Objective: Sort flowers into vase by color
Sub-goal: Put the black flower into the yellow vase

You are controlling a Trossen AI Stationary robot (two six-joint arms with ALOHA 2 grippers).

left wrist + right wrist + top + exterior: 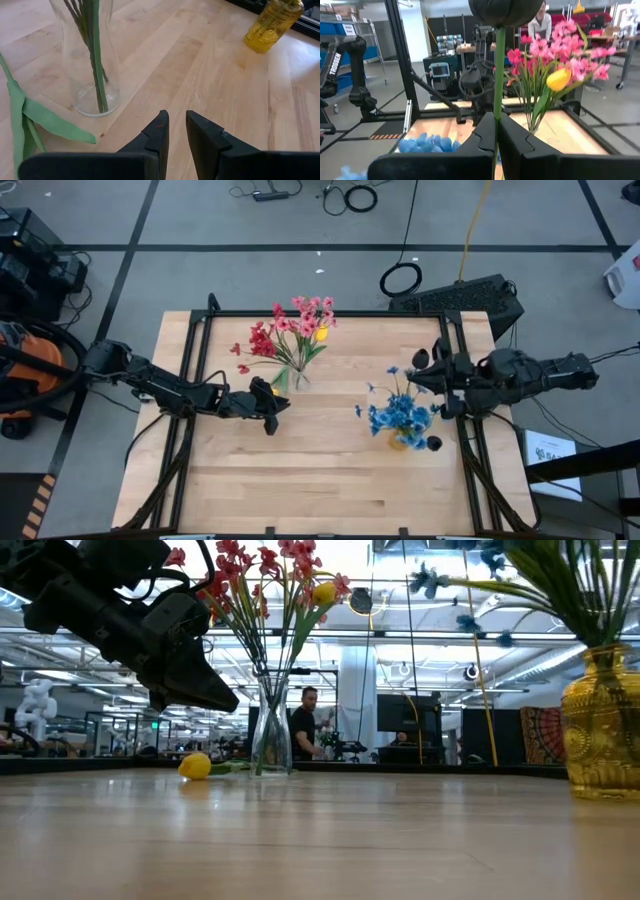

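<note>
My right gripper (496, 131) is shut on a green stem topped by a dark bud (505, 11). It hovers just beyond the blue flowers (400, 415), which stand in the yellow vase (600, 730). Pink and red flowers and one yellow bud (559, 79) stand in the clear glass vase (85, 55). Another yellow bud (195, 766) lies on its side on the table beside that vase, its green leaf (47, 120) flat on the wood. My left gripper (177, 125) hangs low over the table near the clear vase, open by a narrow gap with nothing between its fingers. My right gripper pinches the dark bud's green stem (497, 107) between its two fingers, well below the bud. The fingers reach in level from the table's right side and lie across the stem. The flower is lifted clear and stands upright, bud on top (421, 358).
Black frame rails (200, 330) run along the table's left, right and far sides. A small dark flower bud stands among the blue flowers. Bare wood (320, 480) fills the near half of the table. A person (303, 720) stands in the room beyond the far edge.
</note>
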